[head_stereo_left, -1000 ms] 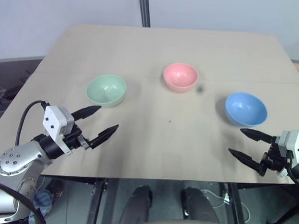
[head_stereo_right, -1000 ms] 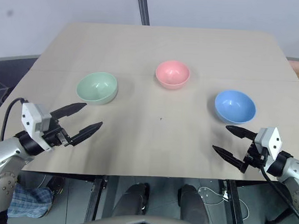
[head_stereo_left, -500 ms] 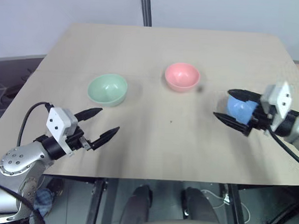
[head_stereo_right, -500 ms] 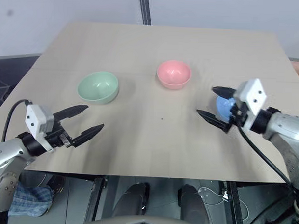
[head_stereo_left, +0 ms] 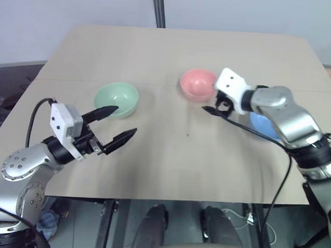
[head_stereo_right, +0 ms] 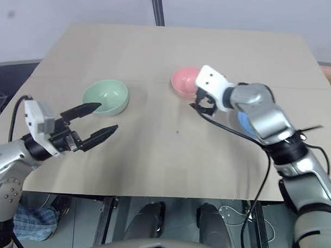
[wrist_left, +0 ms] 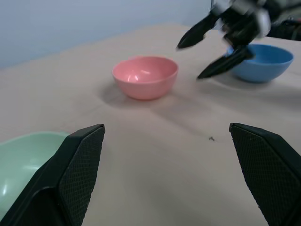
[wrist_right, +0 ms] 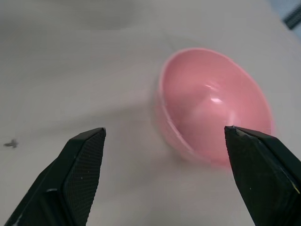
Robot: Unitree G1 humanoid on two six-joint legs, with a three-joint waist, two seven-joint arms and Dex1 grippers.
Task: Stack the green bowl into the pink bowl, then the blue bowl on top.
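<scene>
We see our right pincer point(head_stereo_right: 201, 105) with its two black fingers spread wide and nothing between them, hanging just above the bench point(head_stereo_left: 170, 151) right beside the pink bowl point(head_stereo_left: 198, 84), on the side of that bowl nearer to us. In the right wrist view the pink bowl point(wrist_right: 214, 106) lies ahead between the two spread fingertips, upright and empty, and we cannot tell whether either finger touches its rim. The right arm reaches across in front of the blue bowl point(head_stereo_left: 262, 124), so we see just part of that bowl behind the forearm; in the left wrist view the blue bowl point(wrist_left: 260, 61) stands whole and upright on the bench, near the pink bowl point(wrist_left: 145, 76) but apart from it.

Our left pincer point(head_stereo_left: 117, 126) is likewise spread wide and holds nothing. It hovers over the near left part of the bench, pointing toward the middle, with its upper fingertip in front of the green bowl point(head_stereo_left: 117, 99) as we look down; whether it touches we cannot tell. In the left wrist view the green bowl point(wrist_left: 21, 162) shows partly behind one finger, upright and empty.

The three bowls stand singly in a loose row across the bench, green to our left, pink in the middle and a little farther back, blue to our right, none inside another
</scene>
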